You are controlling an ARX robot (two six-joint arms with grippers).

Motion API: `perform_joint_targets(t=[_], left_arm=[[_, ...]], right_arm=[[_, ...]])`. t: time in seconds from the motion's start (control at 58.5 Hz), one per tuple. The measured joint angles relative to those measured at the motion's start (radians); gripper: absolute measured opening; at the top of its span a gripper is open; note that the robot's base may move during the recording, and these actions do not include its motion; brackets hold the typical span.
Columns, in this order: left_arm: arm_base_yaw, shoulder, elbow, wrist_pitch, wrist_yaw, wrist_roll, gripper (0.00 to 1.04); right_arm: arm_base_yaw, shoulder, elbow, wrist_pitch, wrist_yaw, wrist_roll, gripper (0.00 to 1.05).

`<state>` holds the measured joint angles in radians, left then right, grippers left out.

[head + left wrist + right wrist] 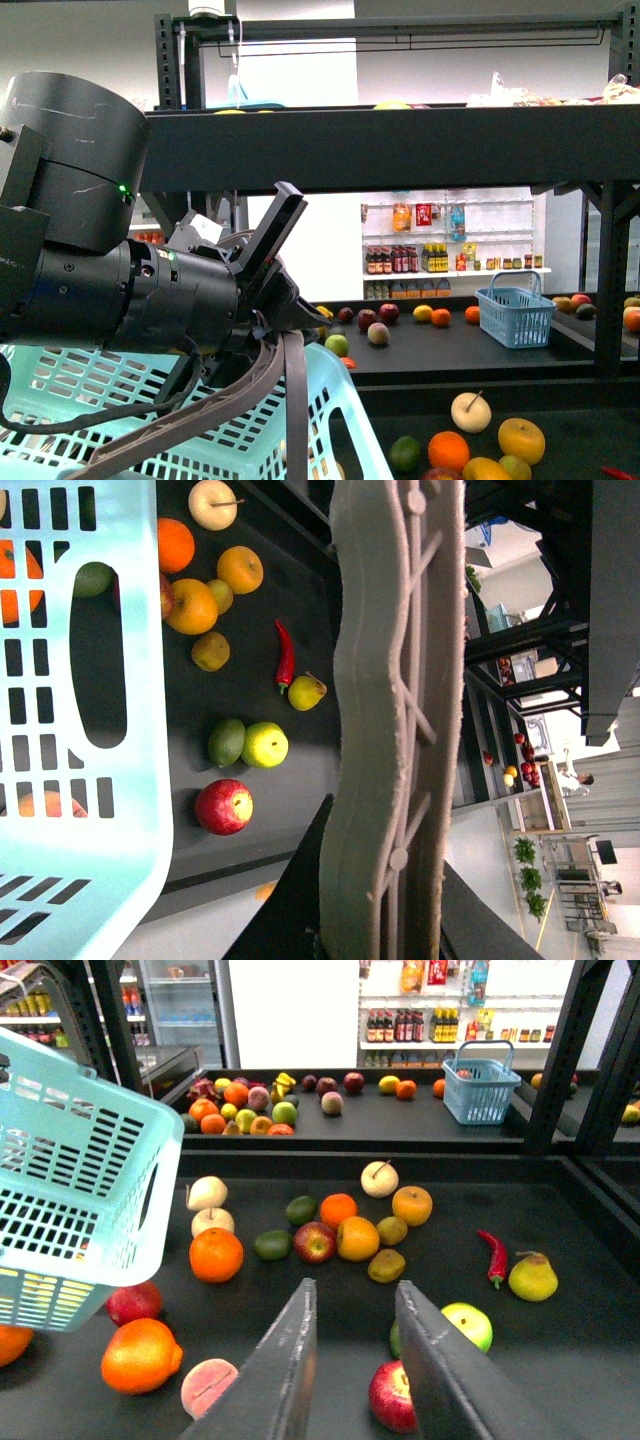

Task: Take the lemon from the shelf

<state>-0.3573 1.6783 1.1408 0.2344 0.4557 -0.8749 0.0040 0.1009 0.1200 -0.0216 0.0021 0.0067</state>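
Lying on the shelf, the lemon seems elongated side to side.

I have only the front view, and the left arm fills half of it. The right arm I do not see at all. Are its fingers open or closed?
Observer: Open. In the right wrist view the right fingers stand apart and hold nothing.
Operator: What lies near them?
Observer: A red apple and a green apple, both partly hidden behind one finger, on the black shelf.
Operator: I see a red tip at my lower right edge. What is it?
Observer: Most likely the red chili pepper, which lies beside a yellow pear.
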Motion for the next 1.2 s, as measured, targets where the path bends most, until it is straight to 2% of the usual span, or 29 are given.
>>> perform_joint_targets(t=[0.068, 0.906, 0.991, 1.197], left_arm=[[0.0, 0.0, 0.0, 0.0, 0.0, 0.0, 0.11], [0.0, 0.0, 0.0, 0.0, 0.0, 0.0, 0.11], [0.0, 0.0, 0.0, 0.0, 0.0, 0.0, 0.11], [0.0, 0.0, 0.0, 0.0, 0.0, 0.0, 0.11]], right_arm=[[0.0, -0.01, -0.015, 0.002, 0.0, -0.001, 0.02], [-0.002, -0.095, -0.105, 0.019, -0.002, -0.003, 0.03], [-0.002, -0.095, -0.105, 0.019, -0.002, -0.004, 0.14], [-0.002, -0.095, -0.105, 0.019, -0.002, -0.004, 0.5]])
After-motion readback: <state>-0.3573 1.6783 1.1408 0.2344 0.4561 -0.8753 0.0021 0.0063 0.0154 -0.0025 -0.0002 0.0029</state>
